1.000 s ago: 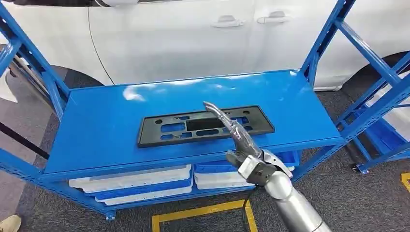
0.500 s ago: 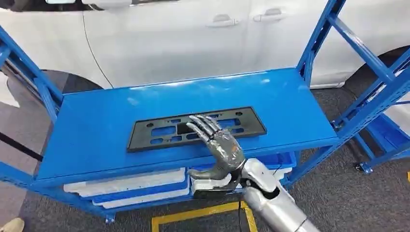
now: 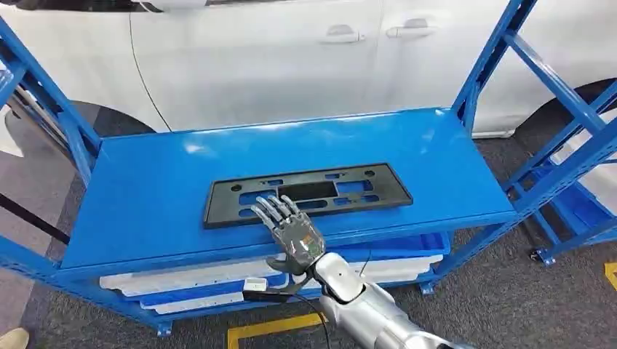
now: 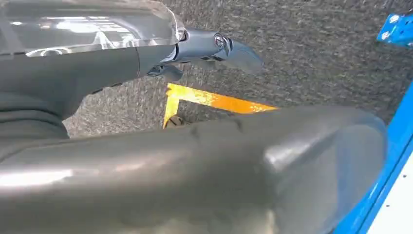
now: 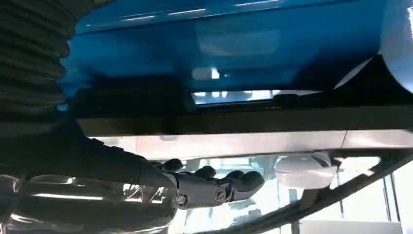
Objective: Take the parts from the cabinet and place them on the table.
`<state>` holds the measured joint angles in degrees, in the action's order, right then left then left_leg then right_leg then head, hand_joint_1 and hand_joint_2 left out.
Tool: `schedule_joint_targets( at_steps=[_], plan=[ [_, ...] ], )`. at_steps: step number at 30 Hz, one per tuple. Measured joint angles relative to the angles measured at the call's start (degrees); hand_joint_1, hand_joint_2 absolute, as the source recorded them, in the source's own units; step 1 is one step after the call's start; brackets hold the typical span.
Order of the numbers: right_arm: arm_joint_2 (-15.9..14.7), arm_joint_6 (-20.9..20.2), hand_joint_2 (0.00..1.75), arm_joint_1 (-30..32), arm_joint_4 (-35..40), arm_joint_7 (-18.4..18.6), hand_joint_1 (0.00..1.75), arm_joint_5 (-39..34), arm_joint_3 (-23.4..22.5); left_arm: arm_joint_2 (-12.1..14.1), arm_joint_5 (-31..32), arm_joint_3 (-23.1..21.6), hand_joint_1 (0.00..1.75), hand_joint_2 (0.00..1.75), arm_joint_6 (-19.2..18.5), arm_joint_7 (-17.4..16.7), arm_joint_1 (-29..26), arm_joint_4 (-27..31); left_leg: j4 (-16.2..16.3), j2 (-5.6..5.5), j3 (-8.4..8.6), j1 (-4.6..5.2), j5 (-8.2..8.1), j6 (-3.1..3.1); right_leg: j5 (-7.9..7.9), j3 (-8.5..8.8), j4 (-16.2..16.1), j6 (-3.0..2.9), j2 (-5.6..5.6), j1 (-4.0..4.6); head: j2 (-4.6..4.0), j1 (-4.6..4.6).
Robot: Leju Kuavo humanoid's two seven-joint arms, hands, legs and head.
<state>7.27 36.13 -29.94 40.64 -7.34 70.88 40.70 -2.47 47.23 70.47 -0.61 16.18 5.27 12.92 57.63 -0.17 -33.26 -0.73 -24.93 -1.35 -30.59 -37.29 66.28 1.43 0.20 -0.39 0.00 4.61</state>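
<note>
A flat black plastic plate (image 3: 309, 193) with several cut-outs lies lengthwise in the middle of the blue cabinet shelf (image 3: 145, 196). My right hand (image 3: 291, 233) is at the shelf's front edge, its fingers (image 3: 273, 211) spread and reaching over the plate's front left edge, with nothing in its grasp. In the right wrist view the dark fingers (image 5: 219, 187) stretch out empty beside the blue shelf (image 5: 219, 44). My left hand (image 4: 214, 46) hangs over the grey carpet; how its fingers are set is unclear.
A white car (image 3: 291, 58) stands right behind the cabinet. Blue uprights (image 3: 484, 69) frame the shelf at both ends. White and blue trays (image 3: 189, 280) fill the lower shelf. Another blue rack (image 3: 575, 189) stands at the right. Yellow floor tape (image 3: 269, 327) marks the carpet.
My right hand has moved left and back toward the shelf's front edge, from above the plate's middle to its front left edge. The view has shifted slightly.
</note>
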Motion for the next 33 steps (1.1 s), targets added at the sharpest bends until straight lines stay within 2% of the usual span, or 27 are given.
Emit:
schedule_joint_targets(
  at_steps=[1,2,3,4,6,7,8,9,11,12,13,14,16,17,18,19,20,21,22,23,24,27,28,29,31,32,33],
  plan=[
    [0.5,0.1,1.75,-0.3,-1.2,0.0,0.0,-0.1,0.0,0.0,0.0,0.0,0.0,0.0,0.1,0.0,0.0,0.0,0.0,0.0,-0.01,0.04,-0.03,-0.04,-1.89,-2.21,4.6,0.12,-0.01,-0.02,0.0,0.0],
    [1.0,0.2,1.75,-0.6,-2.5,0.0,0.0,-0.2,0.0,0.0,0.0,0.0,0.0,0.0,0.2,0.0,0.0,0.0,0.0,-0.01,-0.02,0.08,-0.08,-0.13,-3.09,-4.12,8.4,0.17,-0.01,-0.01,0.0,0.0],
    [1.3,0.4,1.75,-0.8,-3.5,-0.1,0.0,-0.4,0.0,0.0,0.0,0.0,0.0,0.0,0.3,0.0,-0.1,0.0,0.0,-0.04,0.05,0.1,-0.1,-0.15,-2.82,-5.05,9.9,0.11,-0.02,-0.01,0.0,0.0],
    [1.9,0.8,1.75,-1.1,-4.8,-0.3,0.0,-0.8,-0.1,0.0,0.0,0.0,0.0,0.0,0.5,0.0,-0.1,0.0,0.1,-0.08,0.16,0.12,-0.15,-0.15,-1.17,-4.43,8.4,-0.05,-0.02,0.01,0.0,0.0],
    [3.2,1.4,1.75,-2.6,-6.3,-0.4,0.0,-1.5,-0.5,0.0,0.1,0.0,0.0,0.0,0.6,0.1,-0.2,0.0,0.1,-0.11,0.42,0.22,-0.29,0.04,4.04,-0.3,-0.7,-0.77,-0.01,0.16,0.0,0.0],
    [3.8,1.9,1.75,-3.4,-6.9,-0.4,0.0,-1.8,-1.0,0.0,0.3,0.0,0.0,0.0,0.6,0.2,-0.1,0.0,0.1,-0.09,0.49,0.22,-0.37,0.18,6.08,1.98,-5.5,-1.38,-0.02,0.37,0.0,0.0],
    [4.1,1.9,1.75,-4.0,-7.3,-0.4,0.0,-1.9,-1.2,-0.1,0.6,0.0,0.0,0.0,0.6,0.3,0.0,0.0,0.3,-0.08,0.34,0.54,-0.52,0.42,5.53,3.04,-7.7,-1.71,-0.06,0.76,0.0,0.0],
    [4.6,1.9,1.75,-3.9,-7.8,-0.3,0.0,-2.1,-1.5,-0.1,0.6,0.0,0.0,0.0,0.6,0.4,0.1,0.0,0.4,-0.11,0.09,0.49,-0.48,0.7,5.61,2.83,-8.0,-1.62,-0.22,0.69,0.0,0.02],
    [5.1,2.1,1.75,-4.2,-8.2,-0.3,0.0,-2.3,-2.0,0.0,0.7,0.0,0.0,0.0,0.6,0.4,0.0,0.0,0.1,-0.06,0.06,0.27,-0.42,1.35,5.56,2.66,-8.0,-2.04,-0.13,0.85,0.0,0.0],
    [5.3,2.1,1.75,-4.4,-8.4,-0.3,0.0,-2.3,-2.1,0.0,0.7,0.0,0.0,0.0,0.6,0.4,0.0,0.0,0.1,-0.06,0.19,0.44,-0.45,1.73,5.79,2.84,-8.5,-2.41,-0.12,0.68,0.0,0.0],
    [5.8,2.1,1.75,-4.6,-8.6,-0.4,0.0,-2.3,-2.2,0.1,0.7,0.0,0.0,0.0,0.6,0.4,0.0,0.0,0.6,-0.07,0.03,0.21,-1.05,1.92,6.08,3.25,-9.1,-2.71,-0.3,0.19,0.0,0.0],
    [6.2,2.6,1.75,-5.0,-8.8,-0.5,0.0,-2.4,-2.6,0.1,0.7,0.0,0.0,0.0,0.5,0.5,0.0,0.0,3.2,-0.07,-1.06,0.21,-2.91,2.2,6.08,3.3,-9.1,-2.94,-0.3,0.13,0.0,0.02],
    [6.8,3.2,1.75,-5.9,-9.0,-1.3,0.0,-3.3,-3.6,0.1,0.8,0.0,0.0,0.0,0.5,0.5,0.0,0.0,12.4,-0.06,-5.2,-0.09,-7.44,2.77,6.04,3.29,-9.1,-3.05,-0.29,0.19,0.0,0.02],
    [6.9,3.1,1.75,-6.2,-9.1,-1.5,0.0,-3.6,-4.0,0.2,0.8,0.0,0.0,0.0,0.5,0.6,-0.1,0.0,16.4,-0.05,-7.13,-0.12,-8.87,3.01,6.04,3.26,-9.1,-3.05,-0.3,0.19,0.0,0.02],
    [6.9,3.1,1.75,-6.2,-9.2,-1.9,0.0,-3.8,-4.2,0.2,0.8,0.0,0.0,0.0,0.5,0.6,-0.1,0.0,18.6,-0.05,-8.21,-0.17,-9.08,3.15,6.03,3.29,-9.0,-3.05,-0.28,0.19,0.0,0.02],
    [7.1,3.1,1.75,-6.2,-9.3,-2.3,0.0,-4.3,-4.6,0.2,0.8,0.0,0.0,0.0,0.4,0.6,-0.2,0.0,17.5,-0.04,-7.84,-0.28,-7.7,3.25,6.02,3.35,-9.0,-3.02,-0.25,0.17,0.0,0.02],
    [7.3,3.2,1.75,-6.3,-9.3,-2.7,0.0,-4.7,-4.9,0.2,0.8,0.0,0.0,0.0,0.4,0.7,-0.2,0.0,14.1,-0.04,-6.26,-0.41,-5.45,3.3,5.95,3.38,-8.9,-2.93,-0.17,0.13,0.0,0.02],
    [7.6,3.2,1.75,-6.5,-9.3,-3.2,0.0,-5.4,-5.3,0.3,0.8,0.0,0.0,0.0,0.4,0.8,-0.1,0.0,8.4,-0.02,-3.5,-0.54,-2.44,3.33,5.79,3.46,-8.7,-2.69,-0.08,0.05,0.0,0.02],
    [7.7,3.1,1.75,-6.7,-9.2,-3.4,0.0,-5.6,-5.6,0.3,0.8,0.0,0.0,0.0,0.3,0.9,-0.1,0.0,3.3,0.01,-1.0,-0.68,-0.16,3.39,5.58,3.5,-8.4,-2.42,-0.01,0.02,0.0,0.02],
    [7.8,3.0,1.75,-7.0,-8.9,-3.7,0.0,-5.8,-6.1,0.2,0.8,0.0,0.0,0.0,0.2,0.9,0.0,0.0,1.2,-0.06,0.07,-0.44,-0.99,3.28,5.35,3.31,-8.0,-2.06,0.03,0.41,0.0,0.02],
    [7.8,2.9,1.75,-7.2,-8.5,-3.8,0.0,-5.9,-6.4,0.3,0.8,0.0,0.0,0.0,0.2,1.0,0.1,0.0,0.9,-0.28,0.02,-0.34,-0.81,2.34,5.32,3.06,-7.8,-1.8,0.13,0.52,0.0,0.0],
    [7.8,2.8,1.75,-7.3,-7.7,-3.8,0.0,-5.9,-7.1,0.3,0.8,0.0,0.0,0.0,0.1,1.0,-0.2,0.0,0.9,-0.25,-0.15,-0.21,-0.67,1.27,5.53,3.12,-8.0,-0.98,0.12,0.42,0.0,0.0],
    [7.8,2.8,1.75,-7.3,-7.5,-3.8,0.0,-5.8,-7.3,0.2,0.8,0.0,0.0,0.0,0.0,1.0,-0.1,0.0,0.6,-0.15,0.02,-0.5,-0.39,0.76,5.0,3.0,-7.6,-0.64,0.1,0.26,0.0,0.02],
    [7.7,2.8,1.75,-7.4,-7.3,-3.7,0.0,-5.2,-7.4,0.3,0.8,0.0,0.0,0.0,0.0,1.0,0.0,0.0,0.6,-0.16,0.03,-0.48,-0.37,0.56,3.67,2.31,-5.8,-0.41,0.05,0.2,0.0,0.0],
    [7.8,2.8,1.75,-7.7,-7.3,-2.8,0.0,-2.7,-7.4,0.3,0.9,0.0,0.0,0.0,0.0,1.2,0.0,0.0,0.6,-0.08,-0.11,-0.36,-0.38,0.15,-1.14,-2.08,3.5,0.01,0.02,0.08,0.0,0.0],
    [7.7,2.8,1.75,-7.6,-7.4,-2.3,0.0,-1.6,-7.4,0.3,0.9,0.0,0.0,0.0,0.0,1.3,0.0,0.0,0.6,-0.06,-0.14,-0.27,-0.39,0.08,-2.75,-4.27,7.9,0.08,0.01,0.07,0.0,0.0],
    [7.7,2.8,1.75,-7.4,-7.5,-1.8,0.0,-0.5,-7.4,0.3,0.9,0.0,0.0,0.0,0.0,1.3,0.0,0.0,0.6,-0.07,-0.15,-0.19,-0.4,0.08,-3.14,-5.7,10.7,0.04,0.01,0.07,0.0,0.0]
  ],
)
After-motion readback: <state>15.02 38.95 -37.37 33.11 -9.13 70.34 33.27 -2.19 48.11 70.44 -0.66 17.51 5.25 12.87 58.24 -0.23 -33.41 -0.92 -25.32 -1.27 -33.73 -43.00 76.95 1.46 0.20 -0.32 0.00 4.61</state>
